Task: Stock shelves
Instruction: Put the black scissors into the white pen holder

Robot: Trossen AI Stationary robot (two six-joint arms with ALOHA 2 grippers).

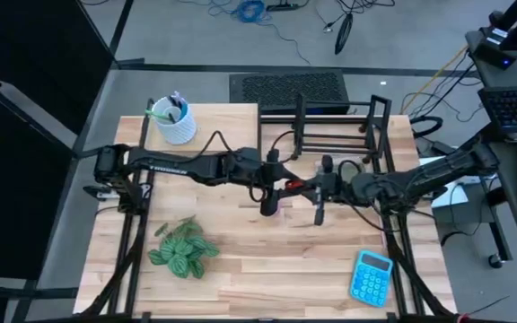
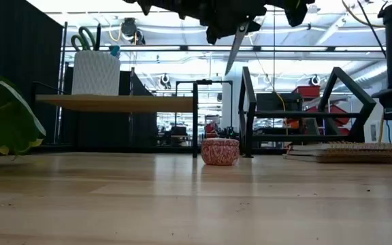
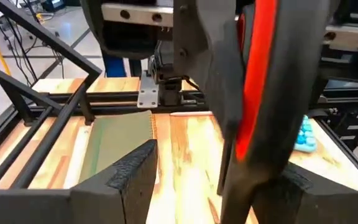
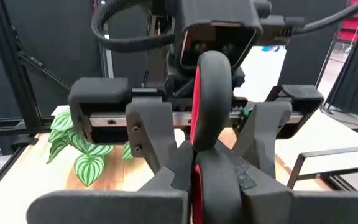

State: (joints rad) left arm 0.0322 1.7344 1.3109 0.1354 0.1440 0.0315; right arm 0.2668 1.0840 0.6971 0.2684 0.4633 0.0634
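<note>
The pale-wood riser shelf (image 1: 218, 121) sits at 11 o'clock on the desk (image 1: 267, 269). Its long axis runs 9 to 3 along the far edge, and its flat top faces up. A white cup (image 1: 174, 123) holding pens and green-handled scissors stands on the riser's 9 o'clock end. The black wire rack (image 1: 339, 135) is just beside the riser at 1 o'clock. It lies on the same 9-to-3 axis, and its dividers stand upright.

Both arms meet above the desk's middle. The right tool (image 4: 210, 177) is pressed together on the black-and-red handle loop of a pair of scissors (image 2: 235, 42). In the low view the blades hang down toward about 7 o'clock. The left tool (image 3: 213, 180) faces it with fingers spread either side of the same handle.

A small pink pot (image 2: 220, 151) stands on the desk below the scissors. A spiral notebook (image 2: 346, 151) lies flat by the rack. A leafy plant (image 1: 182, 249) is at 7 o'clock and a blue calculator (image 1: 371, 276) at 5 o'clock.

The desk is pale butcher-block wood. Around it are grey floor, loose cables and a laptop (image 1: 514, 108), and the low view shows a brightly lit workshop behind.
</note>
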